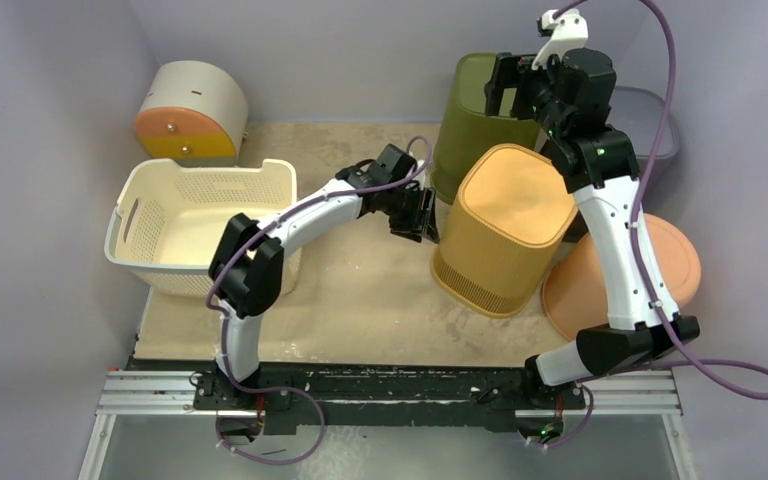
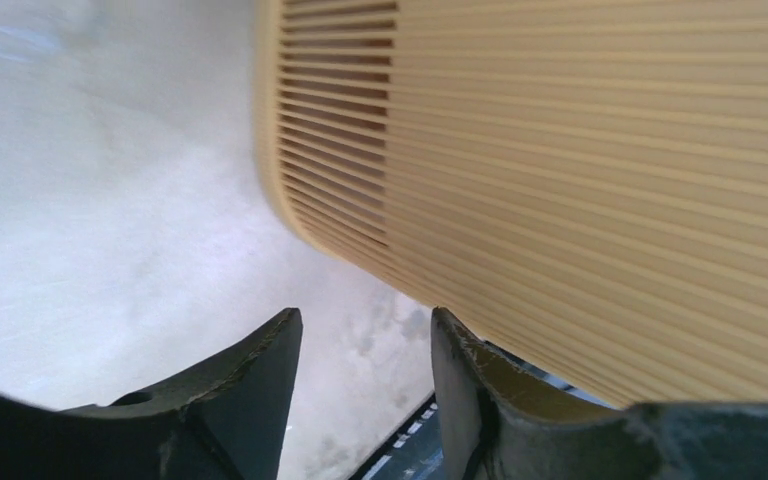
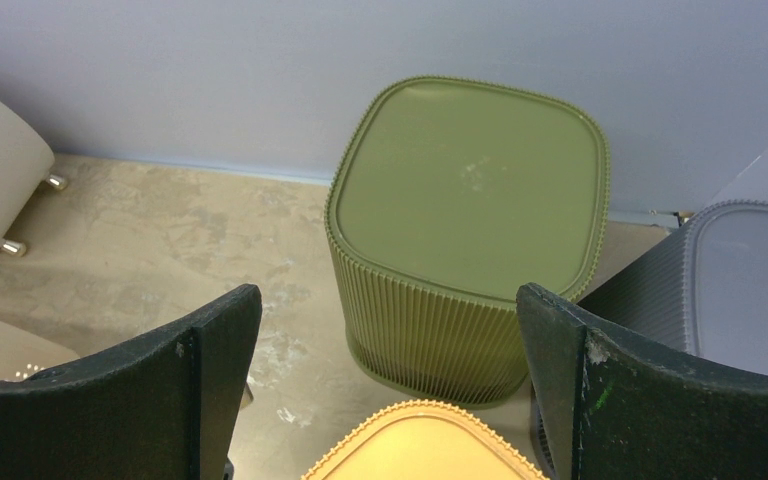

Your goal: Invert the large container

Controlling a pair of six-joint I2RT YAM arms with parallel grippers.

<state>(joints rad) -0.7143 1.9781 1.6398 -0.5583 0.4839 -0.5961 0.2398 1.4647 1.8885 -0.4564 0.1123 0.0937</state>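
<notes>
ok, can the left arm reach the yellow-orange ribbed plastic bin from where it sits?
Probably yes. The left tool sits open right beside the yellow-orange ribbed plastic bin, with nothing between them. The right tool is up by the olive green ribbed bin, out of the way.
</notes>
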